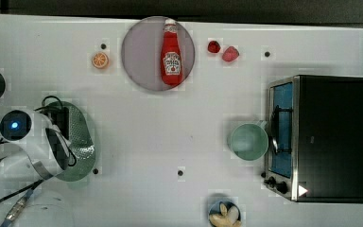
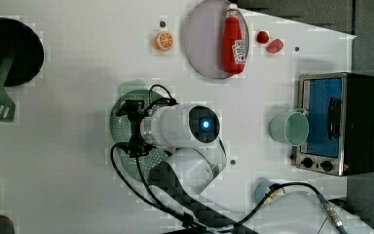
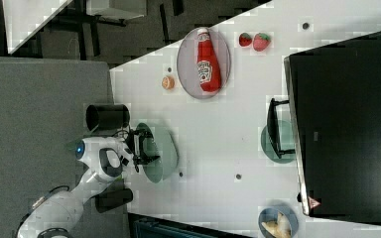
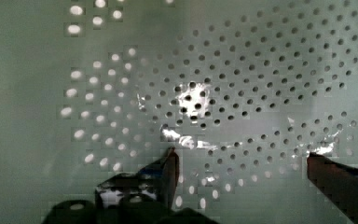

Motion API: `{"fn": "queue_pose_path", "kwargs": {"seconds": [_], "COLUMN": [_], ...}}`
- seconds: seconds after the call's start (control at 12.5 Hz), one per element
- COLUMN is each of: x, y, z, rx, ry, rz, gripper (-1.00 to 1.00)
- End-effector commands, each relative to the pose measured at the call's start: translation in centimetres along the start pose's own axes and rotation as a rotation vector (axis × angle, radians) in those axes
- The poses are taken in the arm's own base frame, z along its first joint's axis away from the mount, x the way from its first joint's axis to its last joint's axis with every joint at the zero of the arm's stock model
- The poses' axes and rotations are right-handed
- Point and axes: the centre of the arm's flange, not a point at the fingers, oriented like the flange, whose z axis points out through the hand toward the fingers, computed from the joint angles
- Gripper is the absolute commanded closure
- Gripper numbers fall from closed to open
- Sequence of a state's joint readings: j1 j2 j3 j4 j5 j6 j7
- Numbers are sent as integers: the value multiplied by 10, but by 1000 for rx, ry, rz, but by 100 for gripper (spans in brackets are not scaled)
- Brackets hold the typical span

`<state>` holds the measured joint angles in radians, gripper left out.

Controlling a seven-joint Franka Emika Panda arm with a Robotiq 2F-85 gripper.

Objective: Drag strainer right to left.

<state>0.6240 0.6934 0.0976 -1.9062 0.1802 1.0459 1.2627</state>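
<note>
White table (image 1: 146,142) carries everything. Directly on it: strainer (image 1: 82,142) at the top view's left, grey-lilac plate (image 1: 139,56) at the far edge, orange slice (image 1: 100,60) just beside the plate, 2 strawberries (image 1: 222,50), mint mug (image 1: 248,141) touching the toaster oven (image 1: 321,137), blue bowl (image 1: 224,213) at the near edge. Several small dark dots (image 1: 180,172) are seen across the surface.

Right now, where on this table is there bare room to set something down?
The widest free patch lies mid-table, bordered by the strainer, plate and mug. It is crowded around the toaster oven and the arm over the strainer.
</note>
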Motion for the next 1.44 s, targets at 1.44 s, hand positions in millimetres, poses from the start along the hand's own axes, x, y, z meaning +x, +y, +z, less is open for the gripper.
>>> {"fn": "queue_pose_path", "kwargs": {"seconds": [1.44], "x": [289], "y": [-34], "z": [-438], "rx": [131], "ry": [112], "rz": [-524], "gripper": [-100]}}
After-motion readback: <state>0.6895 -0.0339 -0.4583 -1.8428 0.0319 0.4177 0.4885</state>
